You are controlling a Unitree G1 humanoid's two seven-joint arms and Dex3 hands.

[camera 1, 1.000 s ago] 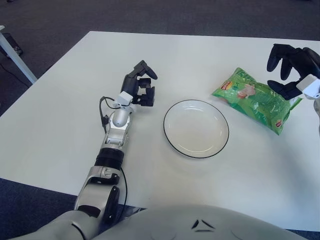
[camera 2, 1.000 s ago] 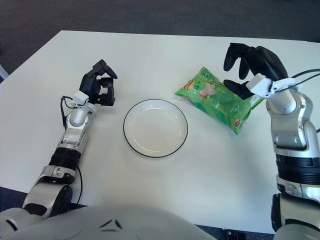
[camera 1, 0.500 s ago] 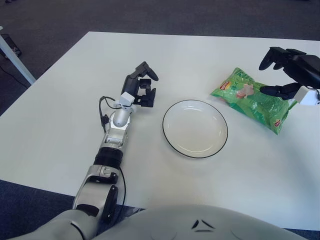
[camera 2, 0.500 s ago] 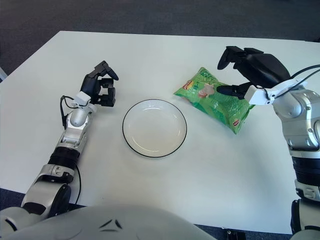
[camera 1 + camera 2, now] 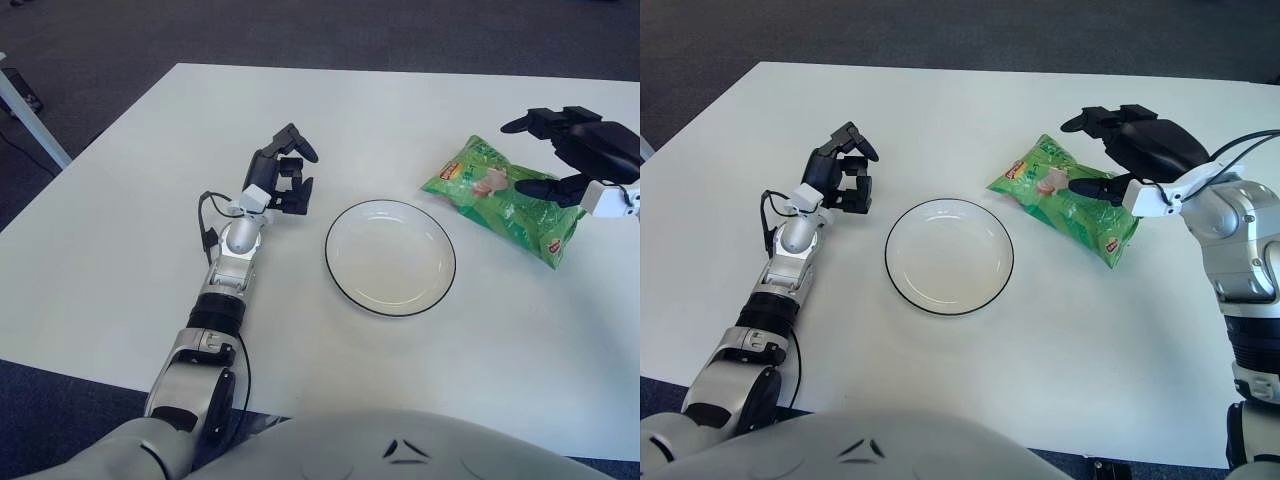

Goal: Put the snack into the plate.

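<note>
On the right half of the white table (image 5: 940, 120) lies the snack (image 5: 1068, 197), a green crisp bag set flat and slanting, its near corner pointing toward the robot's right side and its far corner with the red label turned toward the plate. The bag sits wholly on the table top, just beside the plate (image 5: 949, 256) but apart from it, with a narrow strip of bare table between the two. The plate is white with a thin dark rim, stands near the middle of the table and holds nothing. Over the bag's right part hangs the right hand (image 5: 1129, 155), palm down, its dark fingers (image 5: 1085, 118) spread forward above the bag and its thumb reaching over the bag's middle; the fingers are apart and grasp nothing, and whether any tip touches the wrapper cannot be told. Its silver forearm runs off toward the right edge of the view with a black cable looping beside it. To the left of the plate, well apart from the bag, the left hand (image 5: 840, 178) shows with its fingers curled in on themselves around nothing, wrist and forearm stretched back along the table toward the robot's body. Dark carpet (image 5: 940, 30) surrounds the table beyond its far edge.
</note>
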